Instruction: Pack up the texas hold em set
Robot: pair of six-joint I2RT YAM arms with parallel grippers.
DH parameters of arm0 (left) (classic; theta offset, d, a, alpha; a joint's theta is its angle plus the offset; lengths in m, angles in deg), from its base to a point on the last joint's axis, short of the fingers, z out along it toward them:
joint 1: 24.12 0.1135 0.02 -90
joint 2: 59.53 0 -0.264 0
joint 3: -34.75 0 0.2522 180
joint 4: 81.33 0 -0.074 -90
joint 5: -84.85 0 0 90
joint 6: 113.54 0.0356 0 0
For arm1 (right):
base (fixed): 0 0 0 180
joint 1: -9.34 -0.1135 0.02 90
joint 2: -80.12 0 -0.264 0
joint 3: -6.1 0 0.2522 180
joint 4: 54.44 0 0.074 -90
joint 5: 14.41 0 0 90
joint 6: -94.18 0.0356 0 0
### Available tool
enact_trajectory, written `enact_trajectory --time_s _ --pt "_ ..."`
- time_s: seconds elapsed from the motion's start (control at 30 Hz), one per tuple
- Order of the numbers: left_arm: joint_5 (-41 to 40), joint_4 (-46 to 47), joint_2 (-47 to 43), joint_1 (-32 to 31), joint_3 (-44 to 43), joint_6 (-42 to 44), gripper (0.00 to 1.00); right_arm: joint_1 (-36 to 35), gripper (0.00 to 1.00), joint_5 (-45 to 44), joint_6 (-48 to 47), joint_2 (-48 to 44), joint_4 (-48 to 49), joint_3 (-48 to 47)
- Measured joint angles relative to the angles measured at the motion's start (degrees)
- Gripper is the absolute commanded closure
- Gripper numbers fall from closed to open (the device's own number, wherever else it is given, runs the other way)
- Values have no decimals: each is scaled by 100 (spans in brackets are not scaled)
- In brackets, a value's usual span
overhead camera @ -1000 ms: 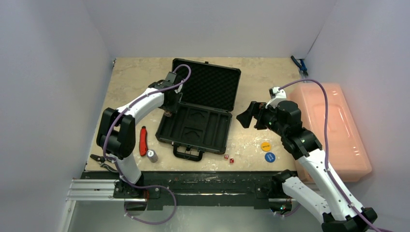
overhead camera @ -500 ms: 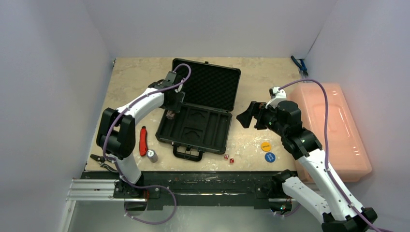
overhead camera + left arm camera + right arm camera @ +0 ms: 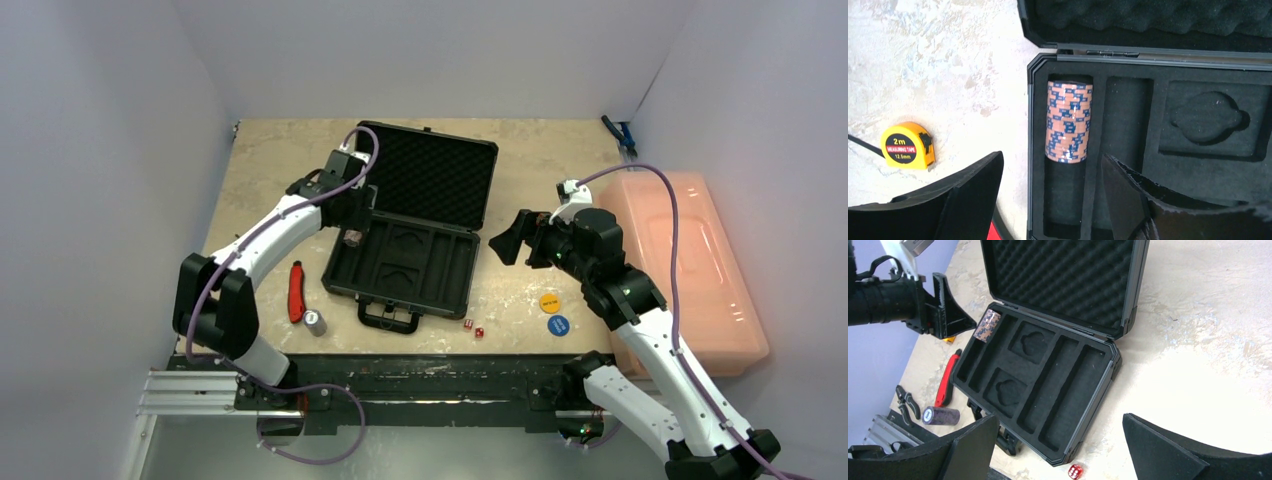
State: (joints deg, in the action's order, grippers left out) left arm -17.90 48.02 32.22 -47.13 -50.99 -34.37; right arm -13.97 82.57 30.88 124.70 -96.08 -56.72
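Table (image 3: 270,160) | chip stack (image 3: 1068,122) in briefcase (image 3: 435,180) tray slot | left end effector (image 3: 1052,165) released | right end effector (image 3: 1059,420) released

An open black case (image 3: 413,262) lies mid-table with its lid raised toward the far edge. The left gripper (image 3: 351,229) hangs over the tray's far left corner, where a brownish chip stack (image 3: 352,238) shows. The right gripper (image 3: 508,240), jaws wide, hovers just right of the case. Near the front edge lie two dice (image 3: 467,323), a yellow disc (image 3: 549,302) and a blue disc (image 3: 557,325). A knife (image 3: 296,292) and a grey roll (image 3: 315,322) sit left of the case.
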Motion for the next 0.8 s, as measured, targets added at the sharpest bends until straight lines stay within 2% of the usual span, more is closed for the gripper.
enact_trajectory --time_s 0.13,0.47,0.6,0.8 --pt "-44 52 -409 0 380 -192 35 0 1 0 0 2 0 0" --pt "-144 455 -997 0 1316 -704 67 0 1 0 -4 7 2 0" --pt "-144 612 -973 0 1460 -833 74 0 1 0 -17 9 2 0" --pt "-116 872 -691 0 1464 -970 80 0 1 0 -20 9 0 0"
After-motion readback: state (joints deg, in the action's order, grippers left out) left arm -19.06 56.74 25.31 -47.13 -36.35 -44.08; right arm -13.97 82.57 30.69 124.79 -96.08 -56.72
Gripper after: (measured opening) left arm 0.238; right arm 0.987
